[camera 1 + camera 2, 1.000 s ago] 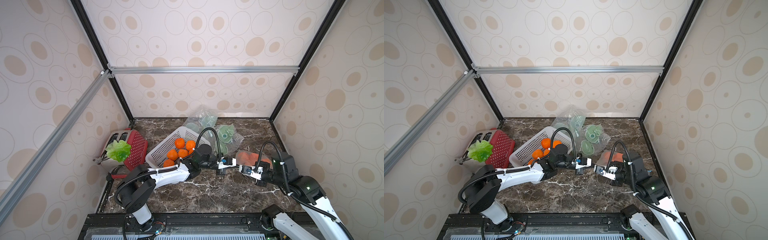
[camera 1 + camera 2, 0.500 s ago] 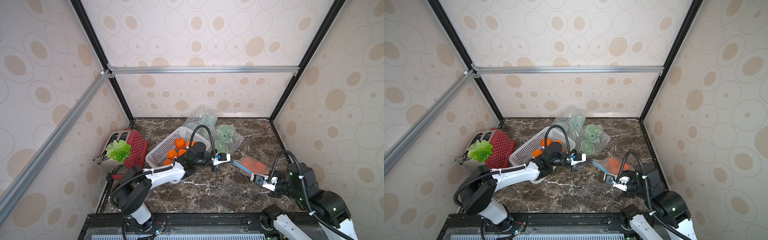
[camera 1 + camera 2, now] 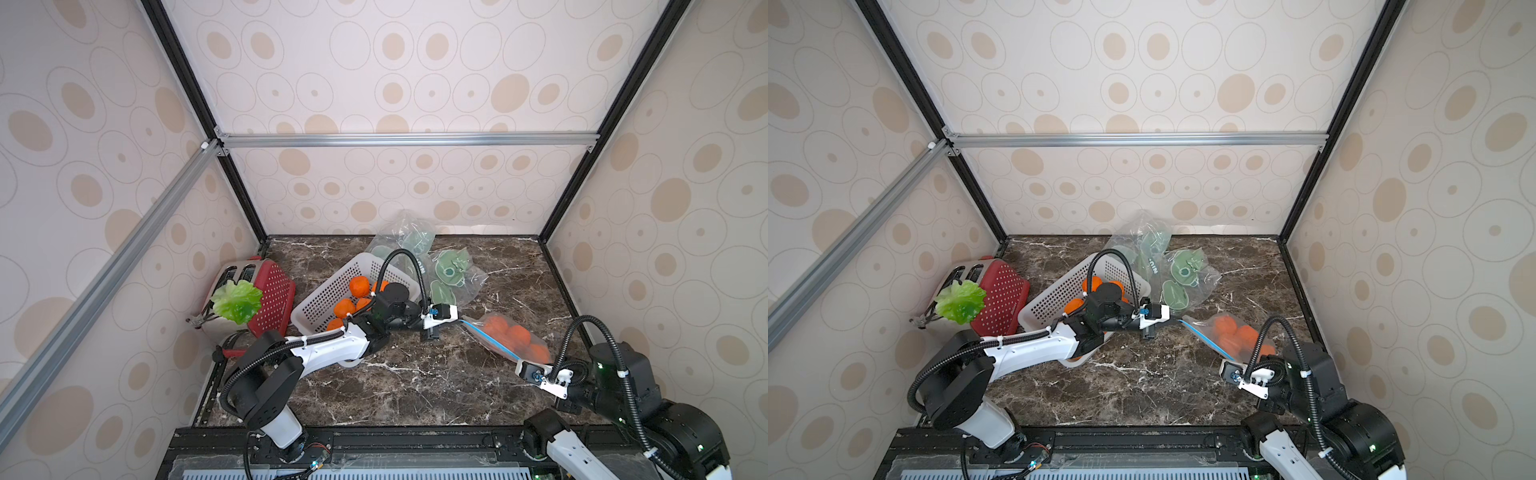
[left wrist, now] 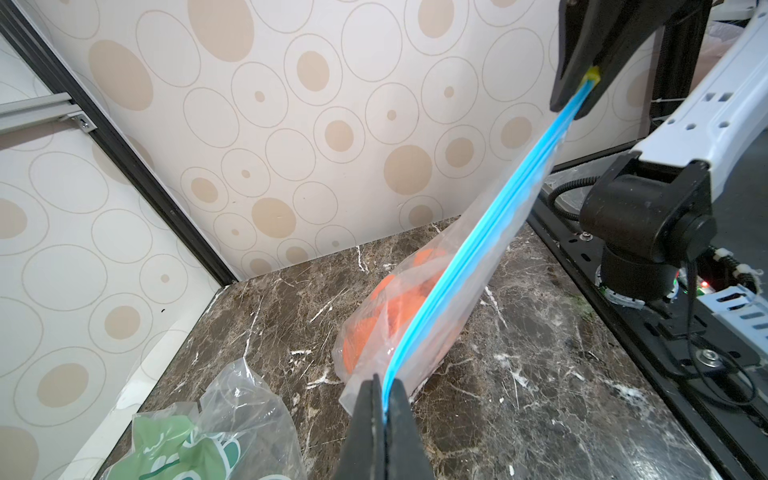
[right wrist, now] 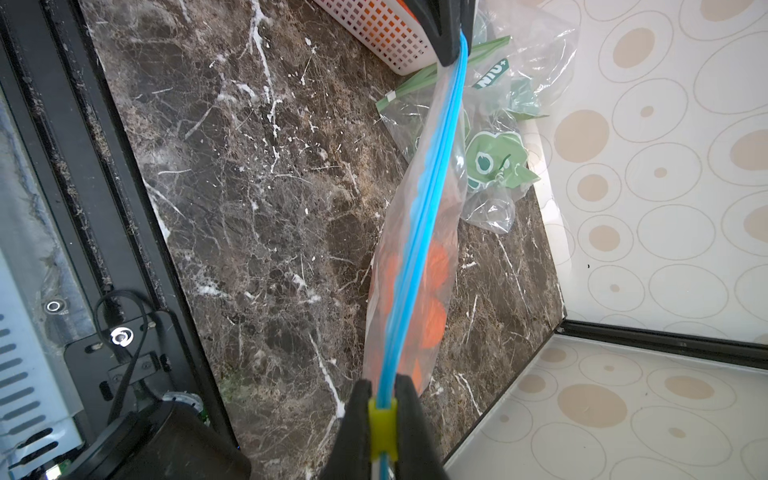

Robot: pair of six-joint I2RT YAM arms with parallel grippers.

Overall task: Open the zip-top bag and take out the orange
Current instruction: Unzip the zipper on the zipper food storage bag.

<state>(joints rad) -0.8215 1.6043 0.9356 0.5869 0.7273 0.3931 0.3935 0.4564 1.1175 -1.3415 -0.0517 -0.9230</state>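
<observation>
Your item count, by kind.
You have one zip-top bag (image 3: pixel 478 328) holding at least three oranges (image 3: pixel 519 334), one basket (image 3: pixel 324 293) with at least five loose oranges (image 3: pixel 358 286), some partly hidden, two green-printed bags (image 3: pixel 451 270), one red toaster (image 3: pixel 274 286) and one lettuce leaf (image 3: pixel 237 301).

- "niu+" stands in white letters on a green label (image 5: pixel 490 77) printed on the clear bag (image 5: pixel 505 166) with green leaf-like prints, read in the right wrist view.
- in a top view, white letters on that bag are too small to read with certainty.
</observation>
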